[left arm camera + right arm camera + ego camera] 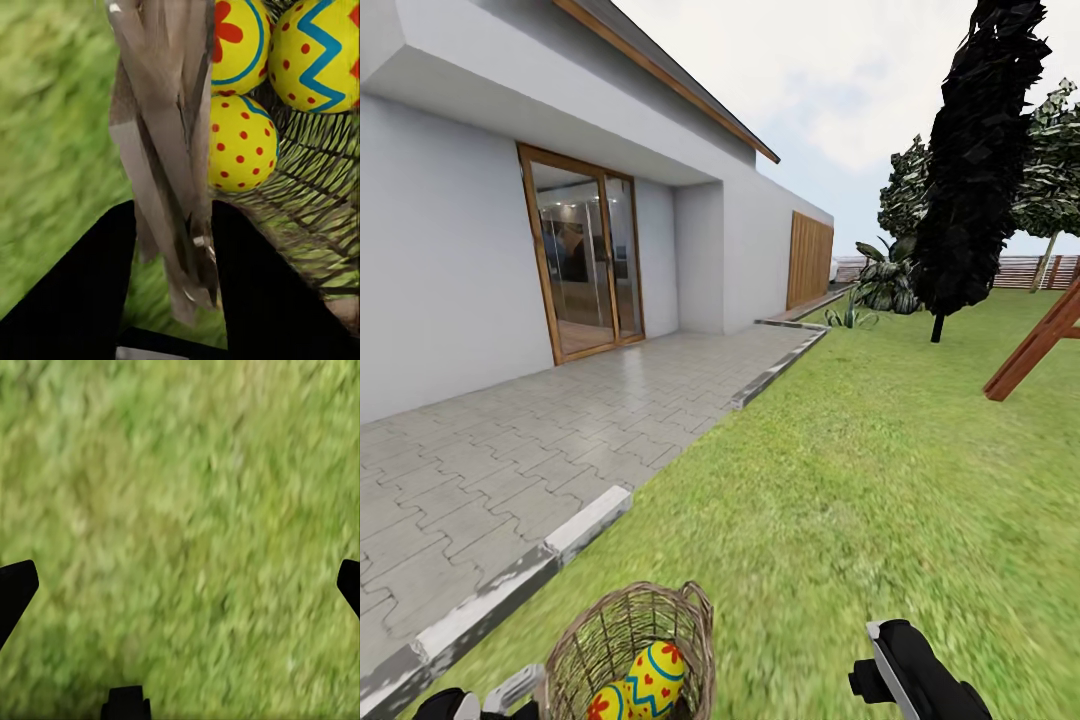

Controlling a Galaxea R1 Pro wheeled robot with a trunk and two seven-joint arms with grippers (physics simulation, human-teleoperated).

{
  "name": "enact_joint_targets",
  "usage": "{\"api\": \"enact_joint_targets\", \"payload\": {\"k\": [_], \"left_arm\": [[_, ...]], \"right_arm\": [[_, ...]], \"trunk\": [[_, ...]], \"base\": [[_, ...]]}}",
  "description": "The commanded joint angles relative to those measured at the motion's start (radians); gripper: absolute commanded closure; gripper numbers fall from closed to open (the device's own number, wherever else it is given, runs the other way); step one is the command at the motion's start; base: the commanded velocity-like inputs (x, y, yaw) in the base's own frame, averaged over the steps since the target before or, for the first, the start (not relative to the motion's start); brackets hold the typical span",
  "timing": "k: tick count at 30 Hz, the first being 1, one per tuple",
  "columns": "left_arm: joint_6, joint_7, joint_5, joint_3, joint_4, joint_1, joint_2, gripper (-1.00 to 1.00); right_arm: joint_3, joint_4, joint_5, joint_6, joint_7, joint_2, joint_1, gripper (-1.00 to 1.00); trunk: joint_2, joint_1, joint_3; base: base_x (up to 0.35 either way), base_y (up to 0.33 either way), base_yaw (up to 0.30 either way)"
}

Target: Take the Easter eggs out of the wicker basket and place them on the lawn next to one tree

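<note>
wicker basket (630, 650) hangs low in front of me, my left gripper (174, 247) clenched on its rim, three eggs (241, 142) inside (two visible from the head). my right gripper (180, 585) is spread wide over the lawn (880, 470).

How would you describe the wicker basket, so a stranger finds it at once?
Follow the paved patio from the white house to its stone kerb. The basket is just past it on the grass, brown open weave, holding yellow painted eggs; nothing else nearby is woven.
</note>
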Motion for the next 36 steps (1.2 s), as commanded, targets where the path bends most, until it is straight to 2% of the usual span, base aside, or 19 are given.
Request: {"api": "enact_joint_targets", "payload": {"k": [1,36], "left_arm": [[0.005,-0.001,-0.013,0.003,0.000,0.000,0.000,1.00],[0.005,0.000,-0.015,-0.002,0.009,0.000,-0.005,1.00]], "right_arm": [[0.005,-0.001,-0.002,0.005,-0.004,-0.001,-0.001,-1.00],[0.003,0.013,-0.001,-0.008,0.001,-0.004,-0.001,-1.00]], "trunk": [[-0.001,0.000,-0.001],[-0.001,0.000,-0.002]], "base": [[0.000,0.000,0.000],[0.000,0.000,0.000]]}}
